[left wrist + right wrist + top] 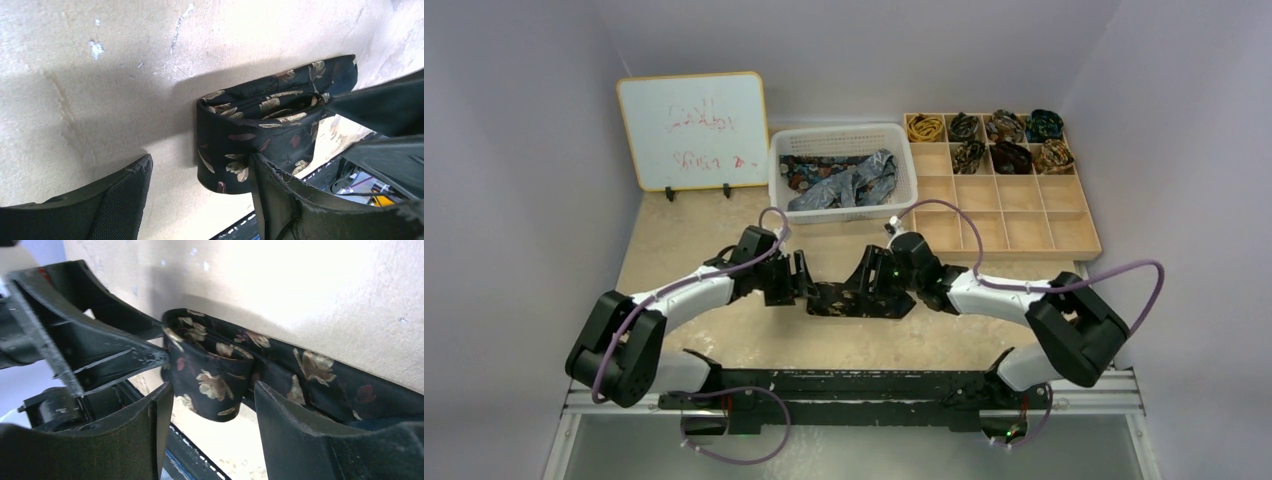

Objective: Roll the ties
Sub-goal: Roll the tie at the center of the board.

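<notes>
Lying crosswise between two spread grippers: one dark tie

The tie (pixel 856 301), black with gold-brown leaves, lies on the table (pixel 674 255) at mid-width. Its long axis runs left to right between the arms. Its doubled-over end points toward the left arm. The wrist views show that end standing on edge as a loose loop, with the rest of the strip trailing flat toward the right arm.

The left gripper (pixel 200 162) is spread wide. One finger (pixel 295 200) touches the loop, and the other stands apart from it with bare table between. The right gripper (pixel 212 397) is also wide, its fingers (pixel 300 430) on either side of the loop and not visibly pressing it. Neither gripper holds the fabric.

From above, the right gripper covers only part of the tie, so its far end and full length can be made out. In the right wrist view the strip runs out of the frame at lower right, behind a finger. The red writing on the whiteboard (pixel 692 130) is too faint to read.

The table is beige and mottled, scuffed with pale flecks, and closed in by plain grey walls (pixel 524 120). At the back, a white basket (pixel 844 214) holds loose ties (pixel 854 185). Beside it, a wooden tray (pixel 1024 215) of compartments holds seven rolled ties (pixel 1004 126) in its two rearmost rows.
</notes>
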You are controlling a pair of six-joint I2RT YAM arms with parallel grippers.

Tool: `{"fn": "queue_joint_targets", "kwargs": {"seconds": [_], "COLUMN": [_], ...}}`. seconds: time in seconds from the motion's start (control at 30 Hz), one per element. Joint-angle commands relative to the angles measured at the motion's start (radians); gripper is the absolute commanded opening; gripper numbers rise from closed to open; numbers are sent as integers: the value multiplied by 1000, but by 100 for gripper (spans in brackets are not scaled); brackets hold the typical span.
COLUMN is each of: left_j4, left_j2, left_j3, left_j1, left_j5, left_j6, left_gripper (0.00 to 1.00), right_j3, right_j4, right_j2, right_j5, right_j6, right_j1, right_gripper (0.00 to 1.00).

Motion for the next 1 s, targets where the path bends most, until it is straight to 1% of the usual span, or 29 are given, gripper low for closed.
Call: {"fn": "queue_joint_targets", "kwargs": {"seconds": [0.0,0.07,0.13,0.27,0.37,0.5,0.67,0.73,0.83,0.87,0.93,0.97], "left_j4": [-48,-74,-102,-163,-212,-286,-279,-273,-260,-257,-244,-234], "left_j2": [-62,-122,-189,-311,-365,-397,-429,-434,-434,-433,-428,-421], "left_j3": [31,20,6,-16,-31,-38,-69,-80,-82,-82,-83,-82], "left_j1": [-4,-3,-3,-3,-3,-3,-3,-3,-3,-3,-3,-3], "left_j5": [-84,-135,-187,-270,-316,-360,-330,-319,-297,-295,-289,-277], "left_j6": [-1,-34,-67,-108,-120,-131,-143,-145,-136,-135,-131,-128], "left_gripper": [69,71,74,77,79,79,79,79,79,79,80,80], "right_j3": [60,65,79,125,153,179,172,171,183,183,180,176], "right_j4": [-52,-38,-30,-14,13,5,17,-6,-59,-53,-32,-31], "right_j2": [-73,-76,-64,-22,7,68,152,169,149,138,88,72], "right_j5": [50,32,18,-5,-13,-3,1,14,25,35,51,34], "right_j6": [-63,-76,-78,-75,-72,-73,-42,-43,-52,-58,-55,-54], "right_j1": [13,21,36,74,96,104,104,103,104,103,104,103], "right_gripper": [61,56,48,40,38,37,34,34,33,34,38,39]}}
